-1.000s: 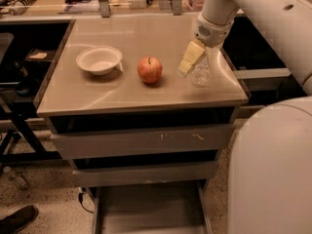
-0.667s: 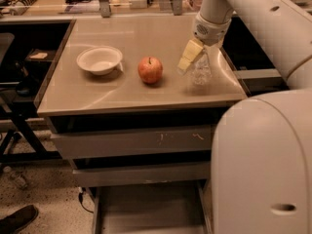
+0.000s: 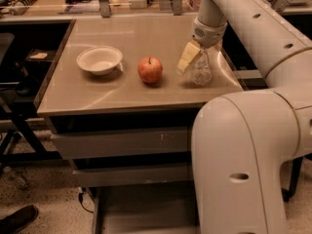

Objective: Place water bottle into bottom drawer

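Observation:
The water bottle (image 3: 202, 71), small, clear and crinkled, stands upright on the right side of the cabinet top. My gripper (image 3: 197, 66) comes down over it from above. One pale yellow finger (image 3: 187, 57) slants out to the bottle's left with a small gap to it, so the gripper is open around the bottle. The other finger is hidden behind the bottle. The bottom drawer (image 3: 141, 211) is pulled out at floor level below the cabinet, a shallow grey tray partly covered by my arm.
A red apple (image 3: 150, 69) and a white bowl (image 3: 99, 59) sit left of the bottle on the grey top (image 3: 122, 94). Two closed grey drawer fronts (image 3: 122, 143) lie above the open one. My big white arm segment (image 3: 243, 165) fills the lower right.
The gripper has shifted a little, and the bottle stays where it was. My arm's elbow segment has moved further into the lower right of the view and covers more of the cabinet.

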Controlling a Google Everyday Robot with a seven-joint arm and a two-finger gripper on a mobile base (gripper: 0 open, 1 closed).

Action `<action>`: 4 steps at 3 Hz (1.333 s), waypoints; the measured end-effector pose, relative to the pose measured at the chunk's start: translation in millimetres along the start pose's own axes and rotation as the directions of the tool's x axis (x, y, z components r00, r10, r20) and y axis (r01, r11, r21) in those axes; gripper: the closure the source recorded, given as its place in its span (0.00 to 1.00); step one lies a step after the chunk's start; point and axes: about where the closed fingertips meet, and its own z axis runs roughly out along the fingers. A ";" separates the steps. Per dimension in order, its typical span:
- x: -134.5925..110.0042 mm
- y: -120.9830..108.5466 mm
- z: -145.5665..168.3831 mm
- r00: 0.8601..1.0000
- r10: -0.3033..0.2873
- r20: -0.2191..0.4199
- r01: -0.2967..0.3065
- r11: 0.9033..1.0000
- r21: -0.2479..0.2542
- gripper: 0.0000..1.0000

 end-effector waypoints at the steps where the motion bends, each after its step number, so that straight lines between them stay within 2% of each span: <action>1: -1.5 -7.1 16.3 1.000 0.018 -0.013 -0.018 1.000 -0.013 0.00; 2: -8.8 -9.9 19.8 1.000 0.016 0.009 -0.016 1.000 -0.003 0.19; 4: -8.8 -9.9 19.8 1.000 0.016 0.009 -0.016 1.000 -0.003 0.66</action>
